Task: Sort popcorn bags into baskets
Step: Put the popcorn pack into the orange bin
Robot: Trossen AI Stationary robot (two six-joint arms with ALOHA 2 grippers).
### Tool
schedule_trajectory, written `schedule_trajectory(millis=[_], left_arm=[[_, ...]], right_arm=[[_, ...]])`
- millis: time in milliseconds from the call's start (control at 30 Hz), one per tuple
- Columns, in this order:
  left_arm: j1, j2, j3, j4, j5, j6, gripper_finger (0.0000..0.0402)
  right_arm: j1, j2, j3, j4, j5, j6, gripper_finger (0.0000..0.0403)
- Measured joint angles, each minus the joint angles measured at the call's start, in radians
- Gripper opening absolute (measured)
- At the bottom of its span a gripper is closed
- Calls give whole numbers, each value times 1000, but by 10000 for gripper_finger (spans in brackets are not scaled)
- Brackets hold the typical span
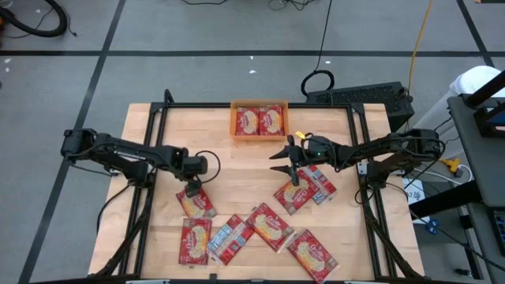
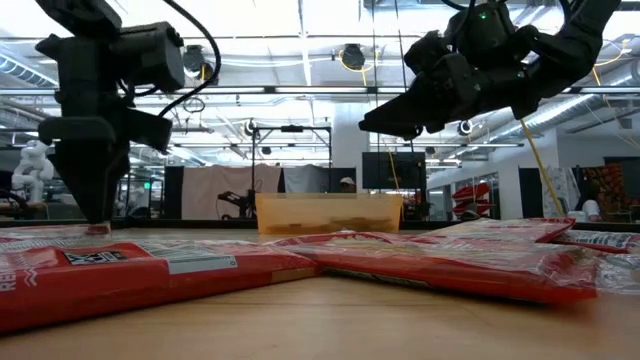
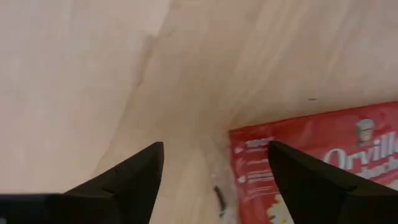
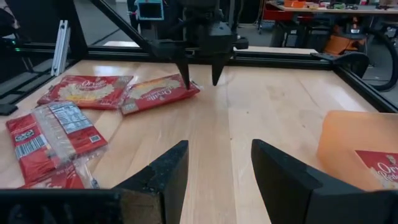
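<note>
Left gripper [image 1: 194,188] is standing with fingers spread wide and empty, pointing down over the edge of a flat red rectangular popcorn packet [image 1: 196,203] lying on the pale wooden table [image 1: 237,170]. Right gripper [image 1: 282,162] is hovering partly open, holding nothing, near the translucent orange plastic bin [image 1: 259,121], which is containing two red packets at the table's far edge.

Flat red foil popcorn bags [image 1: 272,226]: yellow popcorn print, white lettering; one near centre of pale wood-grain plank table [image 1: 237,170] shows white label with black barcode. Small translucent orange plastic basket [image 1: 234,120] at table's far edge: two red bags inside. Black metal table frame [image 1: 150,142].
</note>
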Motion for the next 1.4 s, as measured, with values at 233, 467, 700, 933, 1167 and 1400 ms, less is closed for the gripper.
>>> schedule_trajectory(millis=[233,467,700,933,1167,1400], left_arm=[[79,0,0,1,83,104,257],[87,0,-64,105,159,104,214],[56,-3,-109,179,155,98,113],[53,1,-38,186,63,182,11],[84,-14,107,183,-84,264,5],[122,-115,204,275,-182,308,4]], right_arm=[[0,0,0,0,0,-5,167],[0,0,0,0,0,-4,166],[0,0,0,1,0,-4,166],[1,0,1,49,48,39,166],[2,0,2,95,165,64,166],[27,0,2,112,244,33,167]])
